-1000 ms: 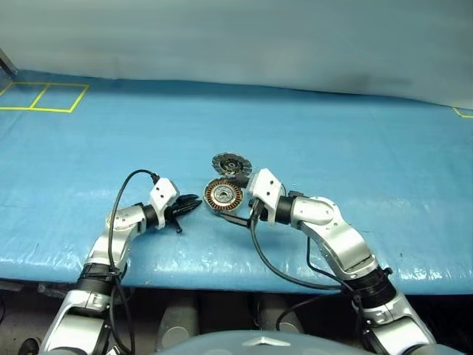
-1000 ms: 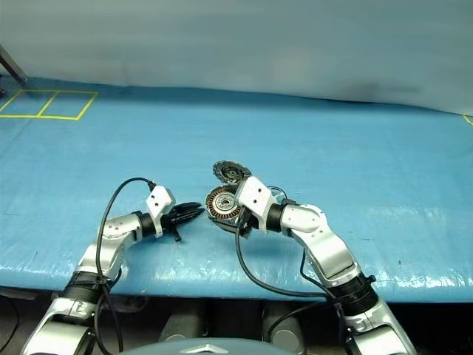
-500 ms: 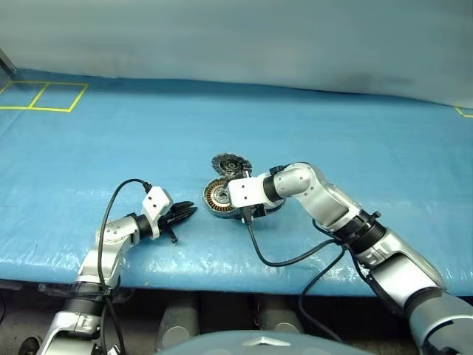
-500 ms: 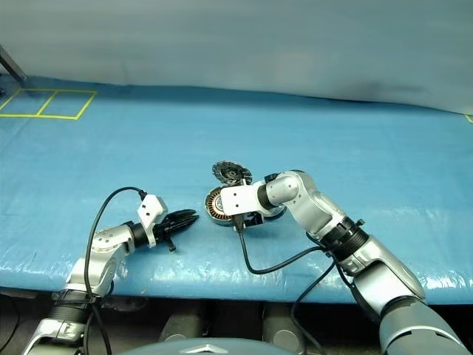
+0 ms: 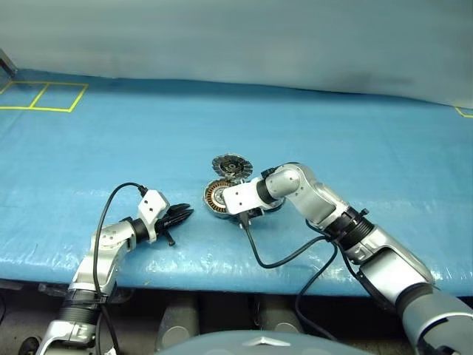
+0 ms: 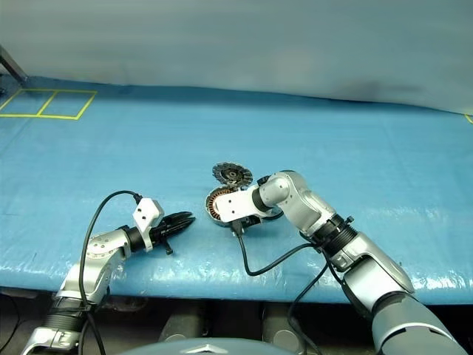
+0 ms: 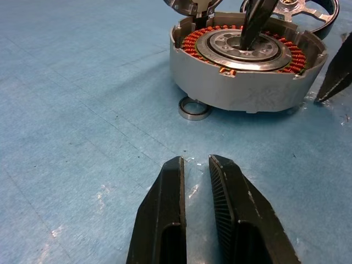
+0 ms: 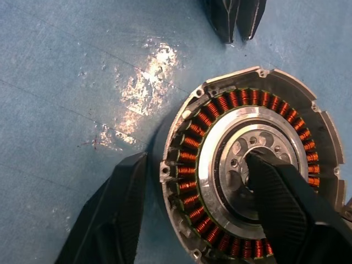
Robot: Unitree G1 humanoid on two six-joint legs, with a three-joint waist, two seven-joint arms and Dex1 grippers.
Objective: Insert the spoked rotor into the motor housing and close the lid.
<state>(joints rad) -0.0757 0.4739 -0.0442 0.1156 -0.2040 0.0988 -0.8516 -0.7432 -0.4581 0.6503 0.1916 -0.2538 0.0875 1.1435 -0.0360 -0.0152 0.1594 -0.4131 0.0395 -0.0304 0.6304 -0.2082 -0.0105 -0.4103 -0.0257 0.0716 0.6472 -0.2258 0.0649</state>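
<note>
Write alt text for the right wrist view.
The right gripper straddles the motor housing from above, one black finger in the central hub and the other outside the silver rim, on the blue table cover. The left gripper points in from beyond the housing.

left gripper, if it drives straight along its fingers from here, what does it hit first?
Probably the motor housing, directly beyond the left gripper across bare blue mat. The small washer ring lies nearer, just off that line at the housing's foot; it might be clipped first. Depth is unclear.
</note>
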